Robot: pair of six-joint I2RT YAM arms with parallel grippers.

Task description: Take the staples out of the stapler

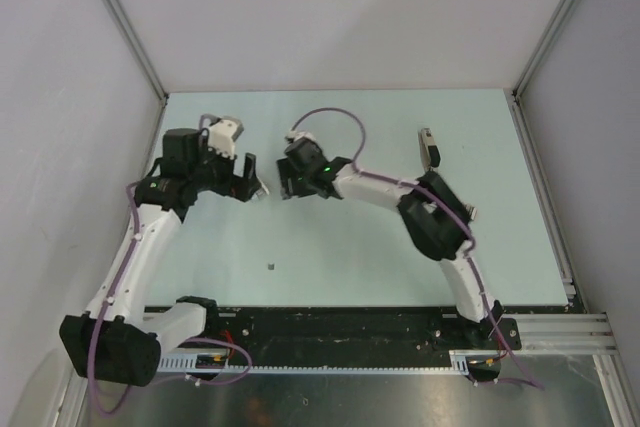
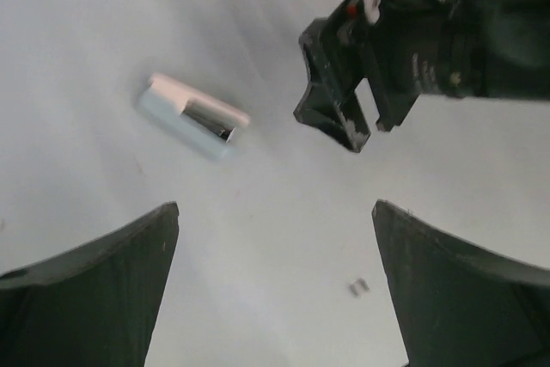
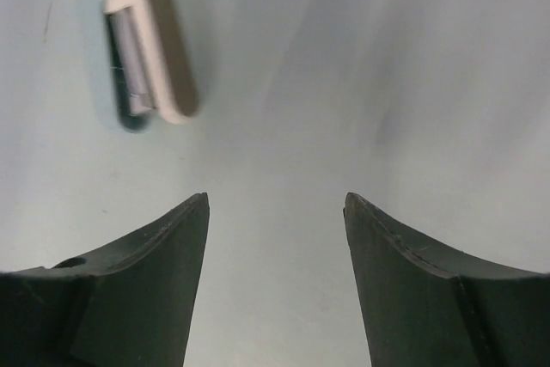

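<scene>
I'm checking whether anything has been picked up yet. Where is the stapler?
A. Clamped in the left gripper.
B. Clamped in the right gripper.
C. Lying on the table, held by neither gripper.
C: the stapler lies on the table towards its far right side, while the left gripper and the right gripper are both open and empty.

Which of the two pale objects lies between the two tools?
The small pinkish-and-grey block; the stapler lies off to the far right.
</scene>
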